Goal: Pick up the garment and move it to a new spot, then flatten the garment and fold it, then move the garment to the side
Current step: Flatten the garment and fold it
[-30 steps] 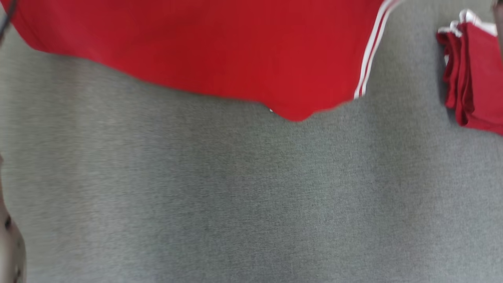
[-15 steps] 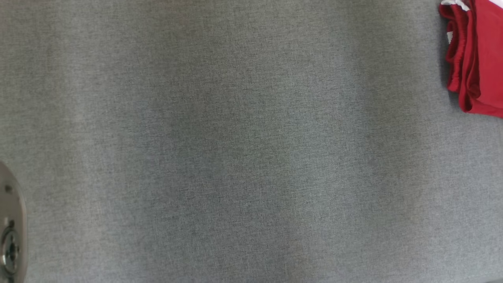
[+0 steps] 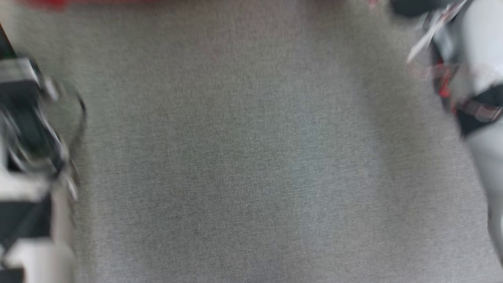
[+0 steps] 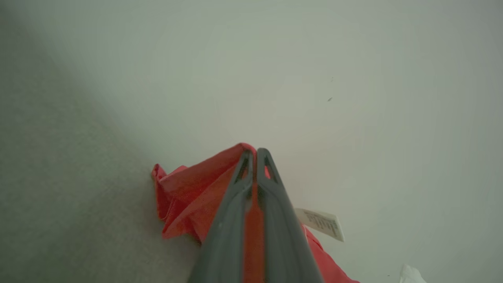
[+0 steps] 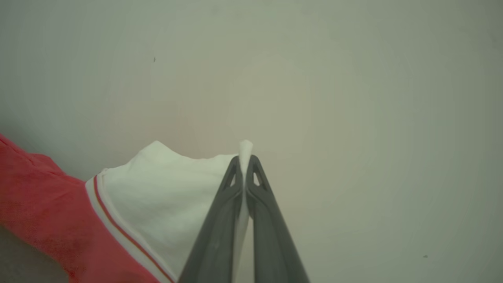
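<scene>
Head cam: blurred; garment (image 3: 43, 3) just a red strip toward tabletop (image 3: 251, 157) far edge. L wrist: left gripper (image 4: 256, 151) clamped on its red part. R wrist: right gripper (image 5: 245, 157) pinching its white part. Step prob. the carry; next, lay it flat w/o slack.

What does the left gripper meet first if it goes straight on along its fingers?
Past the red garment pinched in the left gripper, the way looks free up to a plain pale surface; how far off, I cannot tell.
</scene>
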